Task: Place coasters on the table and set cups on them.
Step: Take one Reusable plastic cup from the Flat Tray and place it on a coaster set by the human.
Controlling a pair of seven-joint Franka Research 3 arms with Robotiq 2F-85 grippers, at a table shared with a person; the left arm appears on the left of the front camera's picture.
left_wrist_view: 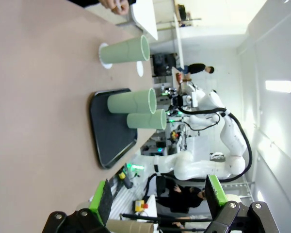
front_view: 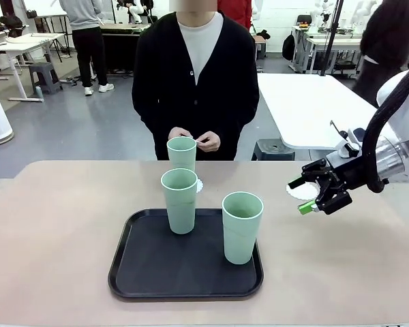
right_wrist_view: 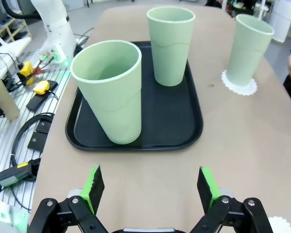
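We find the right gripper (right_wrist_view: 150,183) empty, jaws wide, beside a bare coaster (front_view: 300,191), with the nearest cup (front_view: 242,227) upright on the tray (front_view: 140,272) to its left, closest to this arm.

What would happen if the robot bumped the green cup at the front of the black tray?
It would probably tip rather than slide: the cup is tall and its base is narrower than its rim. It looks empty and thin-walled, so likely light and easy to lift. Its smooth tapered sides might slip through a loose grip.
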